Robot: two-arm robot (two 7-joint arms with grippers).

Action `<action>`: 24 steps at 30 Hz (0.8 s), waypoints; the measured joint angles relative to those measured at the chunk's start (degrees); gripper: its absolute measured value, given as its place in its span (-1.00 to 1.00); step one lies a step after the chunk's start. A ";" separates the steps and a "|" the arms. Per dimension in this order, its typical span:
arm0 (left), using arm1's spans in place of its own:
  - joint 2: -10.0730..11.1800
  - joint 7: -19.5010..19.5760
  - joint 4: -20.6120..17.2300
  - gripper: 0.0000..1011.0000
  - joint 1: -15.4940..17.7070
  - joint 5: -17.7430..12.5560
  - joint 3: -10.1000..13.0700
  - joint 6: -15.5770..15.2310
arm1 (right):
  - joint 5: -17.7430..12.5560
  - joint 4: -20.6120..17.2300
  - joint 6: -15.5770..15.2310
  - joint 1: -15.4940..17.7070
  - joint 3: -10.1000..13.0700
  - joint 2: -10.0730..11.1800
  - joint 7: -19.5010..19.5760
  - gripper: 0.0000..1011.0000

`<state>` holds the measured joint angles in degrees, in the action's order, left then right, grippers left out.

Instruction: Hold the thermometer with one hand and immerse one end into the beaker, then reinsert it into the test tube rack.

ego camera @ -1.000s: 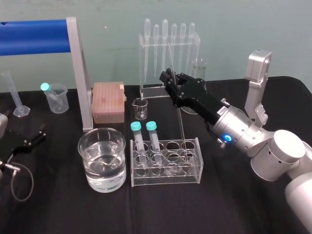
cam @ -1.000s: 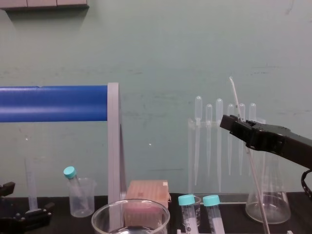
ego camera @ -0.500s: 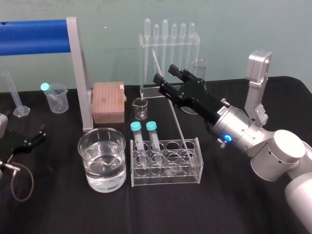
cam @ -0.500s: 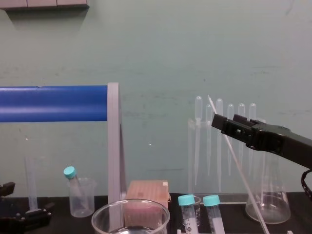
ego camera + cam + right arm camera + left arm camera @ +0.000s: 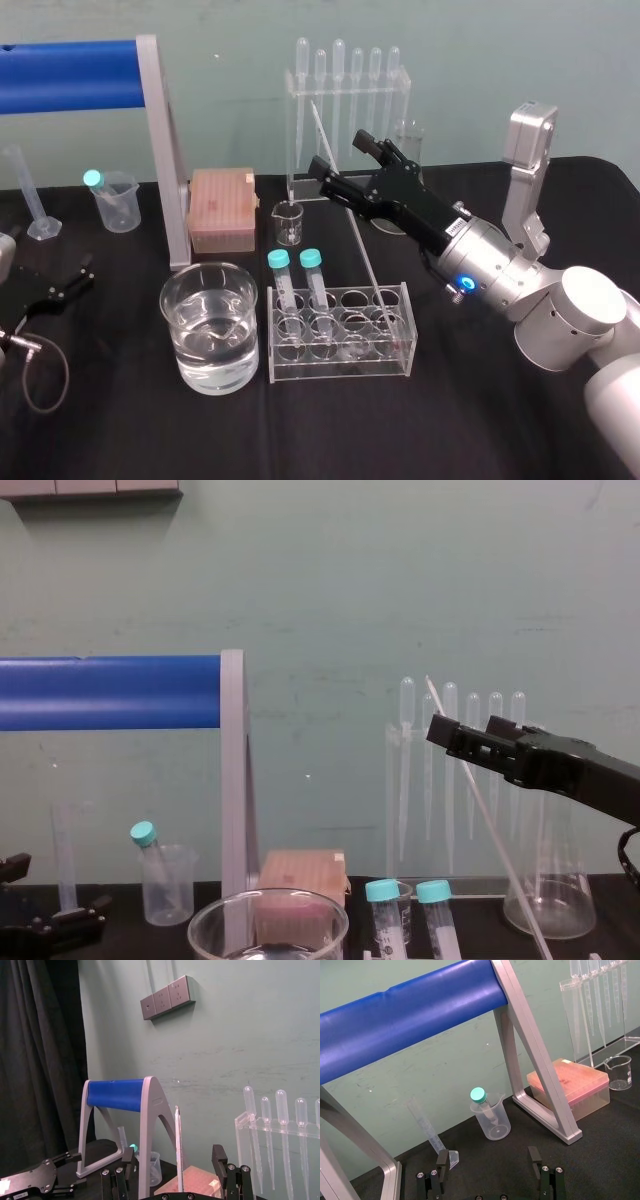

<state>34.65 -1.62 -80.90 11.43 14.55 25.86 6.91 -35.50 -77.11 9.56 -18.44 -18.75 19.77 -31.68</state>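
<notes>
A black cloth covers the bench (image 5: pixel 120 420); behind it is a pale green wall, with a dark curtain (image 5: pixel 40 1060) to one side. The thermometer (image 5: pixel 365 248) stands in the test tube rack (image 5: pixel 340 360), foot in a right-end hole, top leaning toward 11 o'clock. The right hand (image 5: pixel 337 150), reaching in from 4 o'clock, has its fingers (image 5: pixel 220 1160) spread on either side of the rod, clear of it. The water-filled beaker (image 5: pixel 245 340) sits at the rack's 9 o'clock. The left hand (image 5: pixel 65 285) rests open on the bench's far 9 o'clock side.
</notes>
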 joint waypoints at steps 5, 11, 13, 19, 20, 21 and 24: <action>0.00 0.00 0.00 0.99 0.00 0.00 0.00 0.00 | 0.52 -0.87 0.21 0.39 0.30 0.11 1.00 0.98; 0.00 0.00 0.00 0.99 0.00 0.00 0.00 0.00 | 7.76 -8.78 1.57 4.84 4.29 0.49 13.79 0.98; 0.00 0.00 0.00 0.99 0.00 0.00 0.00 0.00 | 10.43 -11.38 1.21 6.82 6.18 0.30 19.06 0.98; 0.00 0.00 0.00 0.99 0.00 0.00 0.00 0.00 | 13.72 -14.99 -2.75 10.82 9.98 -0.25 27.61 0.98; 0.00 0.00 0.00 0.99 0.00 0.00 0.00 0.00 | 14.07 -15.29 -4.13 11.67 10.70 -0.40 28.89 0.98; 0.00 0.00 0.00 0.99 0.00 0.00 0.00 0.00 | 14.31 -15.33 -4.93 12.03 10.96 -0.44 29.49 0.98; 0.00 0.00 0.00 0.99 0.00 0.00 0.00 0.00 | 14.99 -15.00 -6.82 12.95 11.37 -0.61 30.73 0.98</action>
<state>34.64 -1.62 -80.90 11.43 14.55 25.86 6.91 -20.51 -92.11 2.74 -5.49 -7.38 19.17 -0.95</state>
